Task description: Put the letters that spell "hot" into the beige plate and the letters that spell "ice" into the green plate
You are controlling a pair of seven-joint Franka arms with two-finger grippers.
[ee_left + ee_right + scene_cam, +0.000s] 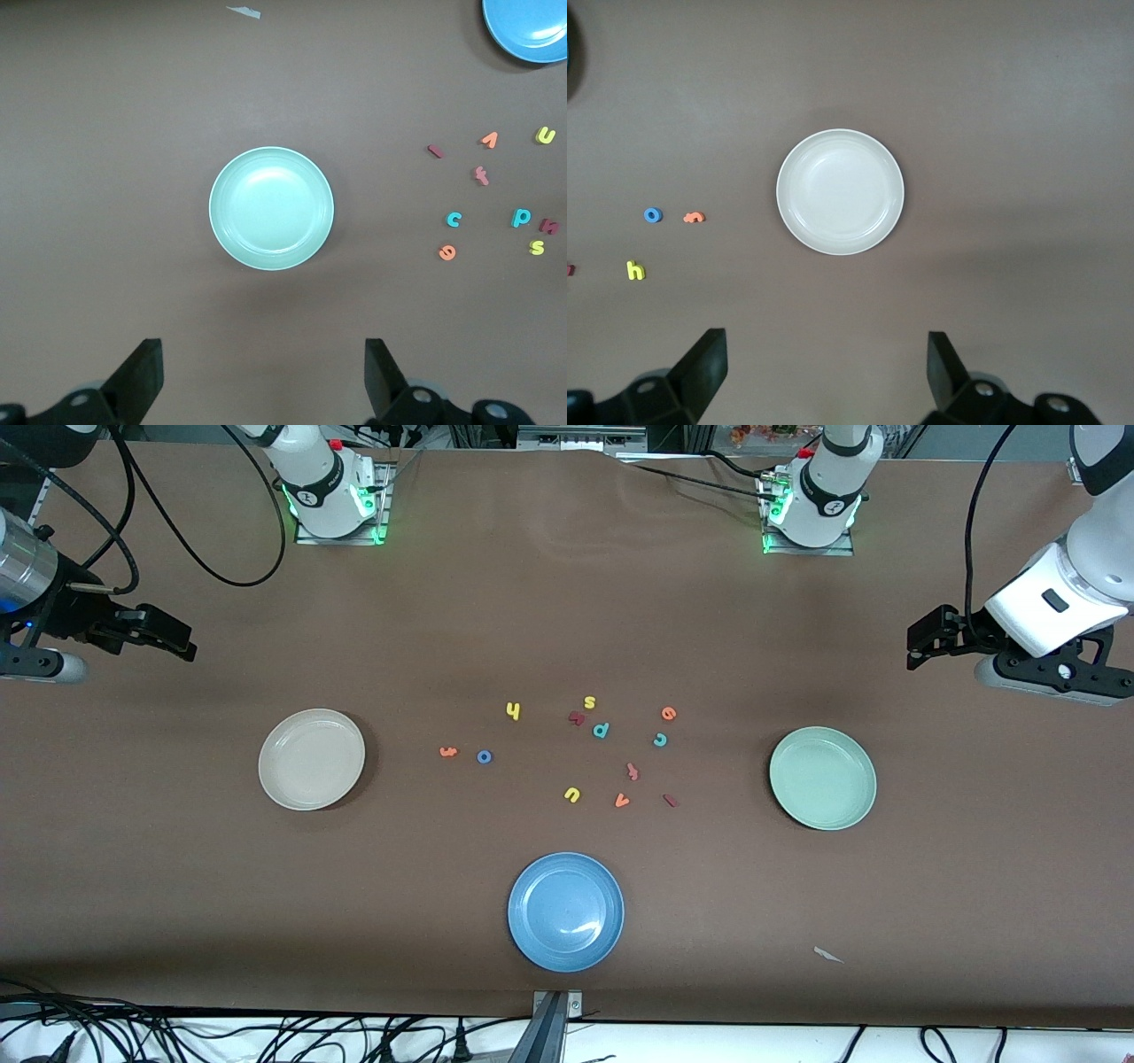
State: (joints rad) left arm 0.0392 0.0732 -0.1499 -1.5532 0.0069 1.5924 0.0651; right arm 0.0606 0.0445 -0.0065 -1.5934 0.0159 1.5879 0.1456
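**Sort not begun: both plates bare, all twelve letters on the table**

Right gripper (pixel 182 646) hangs wide open and holds nothing, up over the table's right-arm end; beige plate (pixel 311 759) lies below it, empty. Orange m (pixel 448 752), blue o (pixel 484 757) and yellow h (pixel 512 710) lie past that plate, toward the table's middle. Orange e (pixel 669 713), teal c (pixel 660 740) and dark red i (pixel 671 801) lie loose between the middle and the green plate (pixel 822 778), also empty. Left gripper (pixel 926 646) is likewise wide open, empty, over its own end.

Right wrist view shows h, o, m; left wrist view the other nine; the front view shows all twelve.
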